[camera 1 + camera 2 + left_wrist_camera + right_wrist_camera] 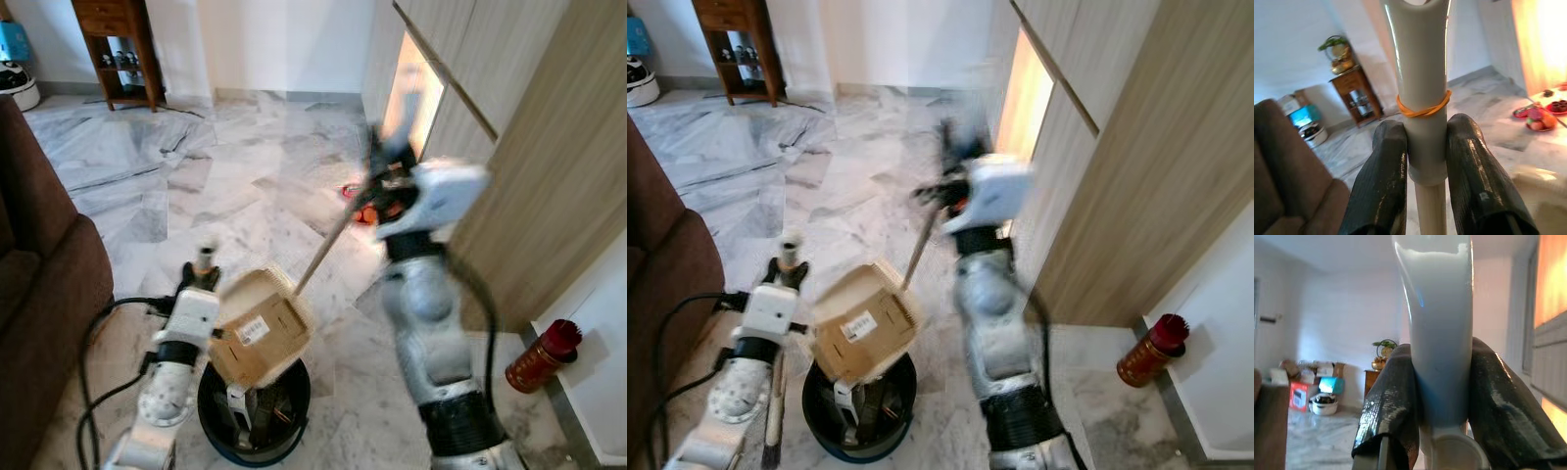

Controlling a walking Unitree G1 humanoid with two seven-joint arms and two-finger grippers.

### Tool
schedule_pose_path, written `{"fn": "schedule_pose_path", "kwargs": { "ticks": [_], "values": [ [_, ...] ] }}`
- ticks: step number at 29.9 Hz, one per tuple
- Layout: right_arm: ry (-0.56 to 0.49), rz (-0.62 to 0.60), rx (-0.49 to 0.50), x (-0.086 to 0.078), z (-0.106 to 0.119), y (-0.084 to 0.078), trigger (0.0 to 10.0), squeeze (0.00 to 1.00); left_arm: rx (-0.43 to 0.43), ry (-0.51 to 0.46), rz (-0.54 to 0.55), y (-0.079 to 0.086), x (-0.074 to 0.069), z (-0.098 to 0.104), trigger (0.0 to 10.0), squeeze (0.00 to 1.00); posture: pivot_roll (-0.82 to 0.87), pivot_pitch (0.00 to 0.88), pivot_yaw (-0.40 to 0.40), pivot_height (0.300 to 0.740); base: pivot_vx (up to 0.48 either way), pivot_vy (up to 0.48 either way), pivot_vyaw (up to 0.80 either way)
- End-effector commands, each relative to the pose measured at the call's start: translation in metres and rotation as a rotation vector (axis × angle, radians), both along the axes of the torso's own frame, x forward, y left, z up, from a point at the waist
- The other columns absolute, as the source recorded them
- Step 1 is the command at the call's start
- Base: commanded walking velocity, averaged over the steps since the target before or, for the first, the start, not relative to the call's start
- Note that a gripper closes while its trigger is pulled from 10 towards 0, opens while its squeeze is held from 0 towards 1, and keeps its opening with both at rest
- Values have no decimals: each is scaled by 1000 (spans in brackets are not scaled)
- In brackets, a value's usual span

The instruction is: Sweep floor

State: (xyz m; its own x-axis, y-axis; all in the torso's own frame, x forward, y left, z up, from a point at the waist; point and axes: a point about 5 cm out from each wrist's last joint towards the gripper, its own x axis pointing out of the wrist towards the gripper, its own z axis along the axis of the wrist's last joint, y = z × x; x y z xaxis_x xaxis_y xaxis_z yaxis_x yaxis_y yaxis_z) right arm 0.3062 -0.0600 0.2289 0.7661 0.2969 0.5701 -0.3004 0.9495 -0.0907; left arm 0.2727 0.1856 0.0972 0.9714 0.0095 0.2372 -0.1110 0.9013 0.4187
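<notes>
A cream dustpan [260, 328], holding a flattened brown box with a white label, is tipped over a round black bin [253, 411] that stands on the pale marble floor [245, 186] just in front of the robot. A long pale handle [328, 245] runs up and away from the dustpan to the right claw [390, 162], which is raised high and blurred with motion; the wrist view shows its two black fingers [1391, 401] clamped on a white handle top. The left claw [203, 269] is low, just beside the dustpan, and its fingers [1386, 171] are clamped on another pale handle [1422, 88] with an orange rubber band [1422, 110] around it. This looks like the broom; a dark brush end [774, 431] shows by the left arm near the floor.

Around them: a brown sofa [39, 294] along the robot's left, a black cable [93, 343] looping from the robot's left arm, a wooden side table [118, 44] by the far wall, wood-panelled cupboards [529, 166] on the right, and a red canister [544, 354] on the floor by the right wall. Red plates of food [1542, 110] sit on the floor by the lit gap in the panelling.

Risks, as I judge them: the dustpan hangs partly over the bin's rim, so a fast swing could spill sweepings back onto the floor or knock the bin. The cable could catch the broom.
</notes>
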Motion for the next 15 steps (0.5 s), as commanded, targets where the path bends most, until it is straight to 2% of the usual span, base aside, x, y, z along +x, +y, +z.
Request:
{"fn": "schedule_pose_path", "kwargs": {
  "ticks": [1, 9, 15],
  "values": [
    [-111, 12, 43, -8, 22, -1, 10000, 0, 12, -39, -10, -3, 1, 7, 10000, 0, 169, 0, -54, 740, 0, 0, 0],
    [-132, 28, 47, -13, 24, 3, 10000, 0, 9, -39, -14, -3, 1, 7, 10000, 0, 168, 0, -50, 740, 0, 0, 0],
    [-152, 51, 62, -23, 26, 10, 10000, 0, 11, -41, -20, -2, 3, 8, 10000, 0, 163, 0, -34, 740, 0, 0, 0]
  ]
}}
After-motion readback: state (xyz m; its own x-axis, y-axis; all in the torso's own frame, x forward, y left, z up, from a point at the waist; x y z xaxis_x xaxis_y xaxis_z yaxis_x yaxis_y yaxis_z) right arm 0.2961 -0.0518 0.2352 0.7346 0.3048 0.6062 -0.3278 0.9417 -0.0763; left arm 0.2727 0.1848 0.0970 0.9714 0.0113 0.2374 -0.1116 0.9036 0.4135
